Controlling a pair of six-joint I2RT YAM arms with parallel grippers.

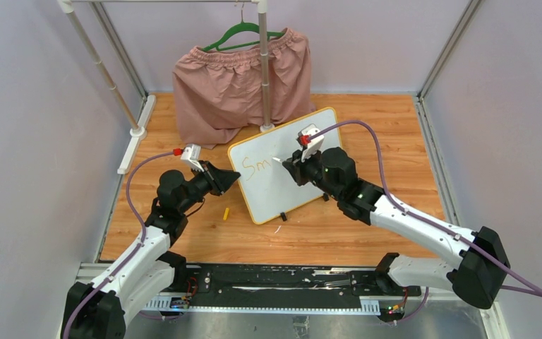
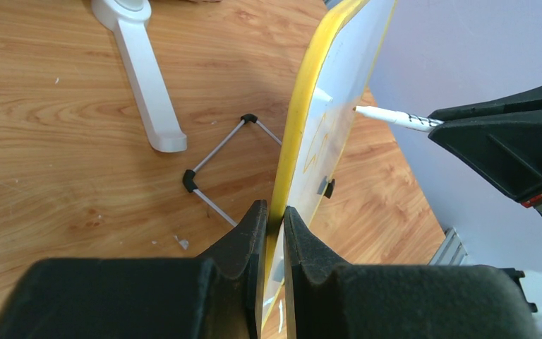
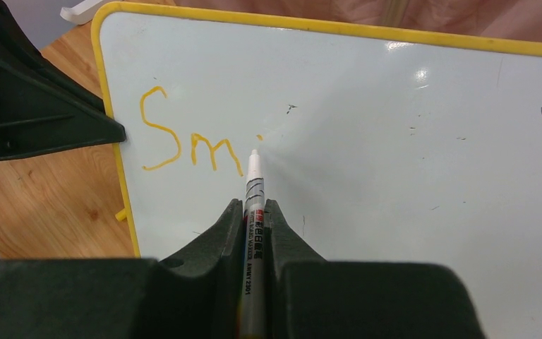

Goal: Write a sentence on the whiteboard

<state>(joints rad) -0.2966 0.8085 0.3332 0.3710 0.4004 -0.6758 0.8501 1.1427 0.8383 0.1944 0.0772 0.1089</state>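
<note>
The whiteboard [image 1: 272,192], white with a yellow frame, stands tilted on the wooden table. My left gripper [image 1: 234,176] is shut on its left edge, and the yellow frame [image 2: 302,106] sits pinched between the fingers of that gripper [image 2: 273,212]. My right gripper [image 3: 254,208] is shut on a white marker [image 3: 254,176]. Its tip meets the board [image 3: 395,155] just right of the sentence [image 3: 183,141], orange letters "Sm" with a small dot after them. From above the writing [image 1: 255,168] sits on the board's left half, with the right gripper [image 1: 289,164] in front of the board's middle.
Pink shorts [image 1: 240,88] hang on a green hanger from a white rack behind the board. The rack's white foot [image 2: 148,92] lies on the table to the left. The board's wire stand [image 2: 219,152] is behind it. A small yellow cap [image 1: 226,212] lies near the board's lower left corner.
</note>
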